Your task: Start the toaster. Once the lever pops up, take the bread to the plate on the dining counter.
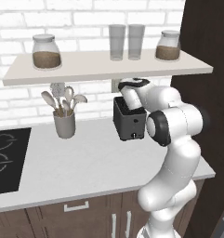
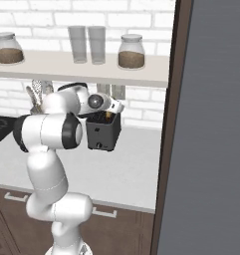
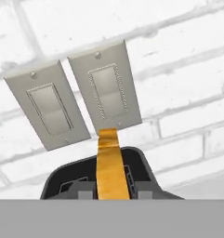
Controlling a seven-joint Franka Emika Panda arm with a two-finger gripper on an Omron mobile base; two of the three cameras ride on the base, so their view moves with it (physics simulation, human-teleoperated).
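You are looking at the bread (image 3: 112,163), an orange-tan slice standing on edge in the toaster (image 1: 130,122), its long axis running straight up out of the slot and its thin edge facing the hand camera, so the broad faces are turning out to either side. In the hand view its top is rising above the toaster's dark rim, in front of the two grey wall plates (image 3: 75,101) on the white brick behind; in the right base view a small tan tip is showing just above the toaster's top. The gripper (image 3: 112,195) is sitting low over the slots with one dark fingertip (image 3: 85,194) on each side of the slice, so the jaws are standing partly apart with the bread between them; whether the pads are actually pressing on it you cannot tell from here. That straddle makes sense to me: the slice offers only its flat faces for a pinch, and coming in from above along its long axis should let it slide out of the slot without snagging. The toaster itself is standing on the grey-white worktop (image 1: 90,162) against the wall, under the shelf (image 1: 104,66) with its jars and glasses, its front with the small knob facing the room, and the utensil cup (image 1: 64,123) is standing well off to its left.
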